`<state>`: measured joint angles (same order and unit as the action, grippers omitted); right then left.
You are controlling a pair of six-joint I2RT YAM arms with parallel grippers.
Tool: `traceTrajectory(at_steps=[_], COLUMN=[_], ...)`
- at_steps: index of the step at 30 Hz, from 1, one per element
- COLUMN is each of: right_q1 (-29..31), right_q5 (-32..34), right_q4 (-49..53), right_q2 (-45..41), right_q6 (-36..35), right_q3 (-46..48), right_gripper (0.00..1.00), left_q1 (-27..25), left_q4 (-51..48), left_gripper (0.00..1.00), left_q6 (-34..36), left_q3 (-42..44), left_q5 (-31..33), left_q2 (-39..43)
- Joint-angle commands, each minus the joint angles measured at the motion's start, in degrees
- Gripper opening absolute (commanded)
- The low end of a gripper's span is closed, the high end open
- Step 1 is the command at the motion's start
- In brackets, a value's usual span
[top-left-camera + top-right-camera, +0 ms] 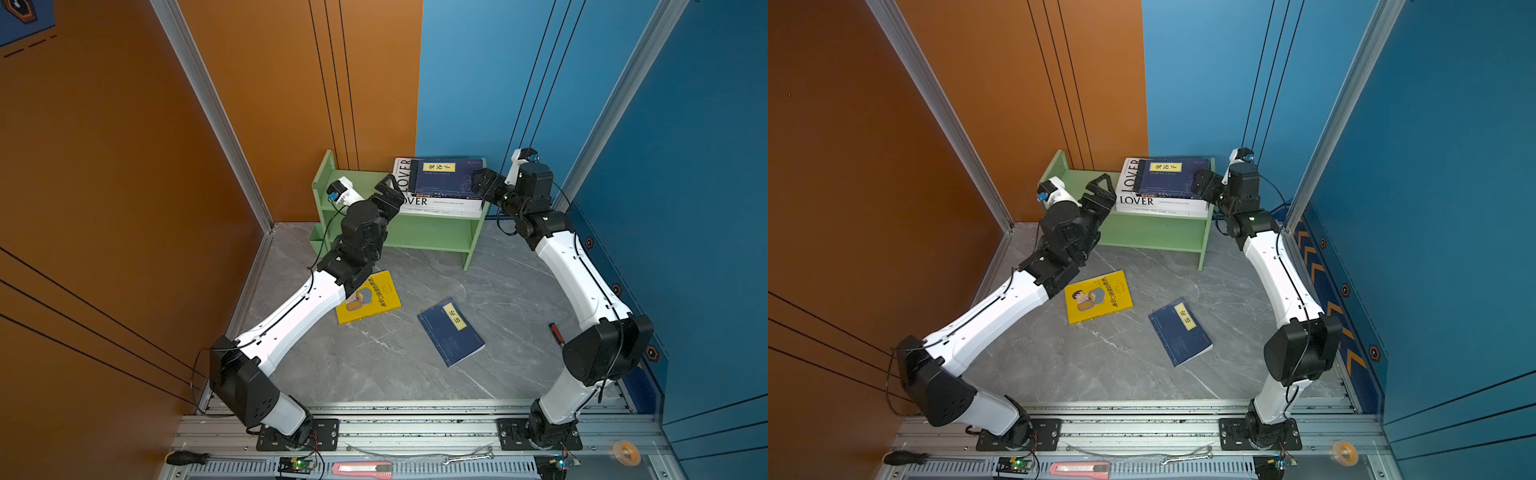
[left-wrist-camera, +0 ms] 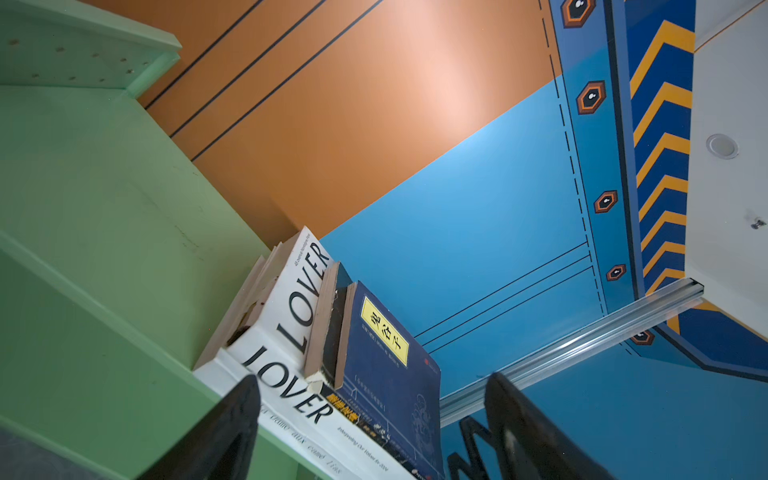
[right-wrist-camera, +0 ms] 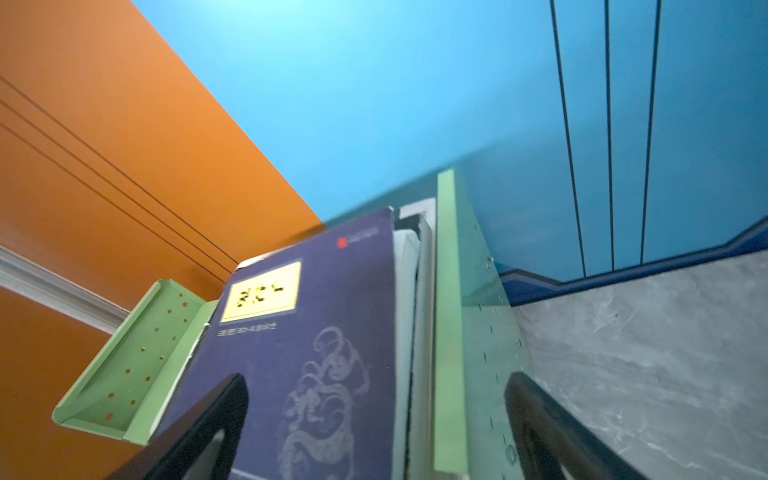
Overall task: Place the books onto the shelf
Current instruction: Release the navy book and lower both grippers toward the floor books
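Two arms [image 1: 299, 307] bowed outward, left tool [image 1: 390, 185] and right tool [image 1: 478, 183] spread wide, flanking stacked books [image 1: 442, 180] on shelf [image 1: 424, 235].

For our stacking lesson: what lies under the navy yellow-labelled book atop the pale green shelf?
A black book with yellow spine characters, then a white "LOVER" book, then another white book lowest. Their covers are mostly hidden.
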<state>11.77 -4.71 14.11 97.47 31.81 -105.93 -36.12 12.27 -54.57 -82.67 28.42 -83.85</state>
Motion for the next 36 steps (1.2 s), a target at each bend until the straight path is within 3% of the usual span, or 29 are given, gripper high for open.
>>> traceTrajectory(at_steps=[1, 5, 14, 21, 29, 36], right_q1=[1.44, 2.95, 5.50, 5.38, 5.63, 6.31], right_q5=[-1.38, -0.58, -0.79, 2.70, -7.08, -7.79], right_q4=[3.50, 5.83, 11.89, 17.00, 22.02, 23.55], right_q2=[-6.03, -11.47, -27.28, -37.25, -35.99, -30.71], right_q6=[3.92, 5.52, 11.17, 8.25, 4.85, -2.47], right_q3=[-2.32, 1.77, 16.12, 30.15, 44.07, 48.73], right_gripper=[1.00, 1.00, 1.00, 1.00, 0.99, 0.97], left_q1=[-1.14, -1.84, -5.20, -8.96, -15.42, -17.99], left_q4=[-1.08, -3.10, -19.40, -31.18, -32.86, -31.97], left_gripper=[0.85, 0.91, 0.98, 0.98, 0.98, 0.98], left_q6=[4.99, 5.17, 7.67, -1.17, -7.95, -10.10], left_q3=[5.36, 10.51, 13.78, 17.33, 18.05, 15.05], left_q5=[2.58, 3.79, -4.06, -13.99, -22.26, -26.99], left_q2=[5.50, 10.24, 13.32, 10.63, -0.71, -12.44])
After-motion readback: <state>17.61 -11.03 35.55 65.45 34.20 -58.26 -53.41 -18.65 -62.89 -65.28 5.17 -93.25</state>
